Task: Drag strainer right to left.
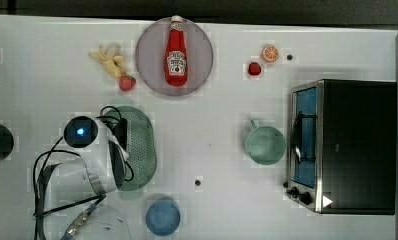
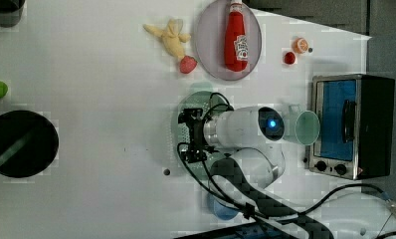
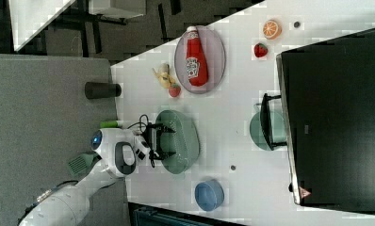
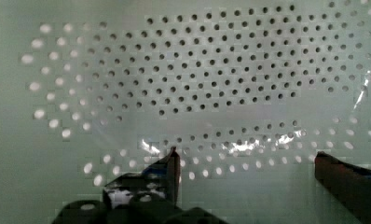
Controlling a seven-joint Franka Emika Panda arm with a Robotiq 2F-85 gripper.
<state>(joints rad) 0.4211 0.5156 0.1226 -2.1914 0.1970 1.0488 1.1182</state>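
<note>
The strainer is a pale mint-green oval colander lying left of centre in the top view, with the white arm covering its left part. In the left view my gripper hangs over the strainer, its black fingers spread apart. The right view shows the gripper reaching into the strainer from the right view's left. In the wrist view the dotted bottom of the strainer lies close below, and the gripper stands open with nothing between its fingers.
A ketchup bottle lies on a grey plate at the back. A banana and a strawberry are beside it. A mint cup and a toaster oven stand to the top view's right, a blue bowl near the front.
</note>
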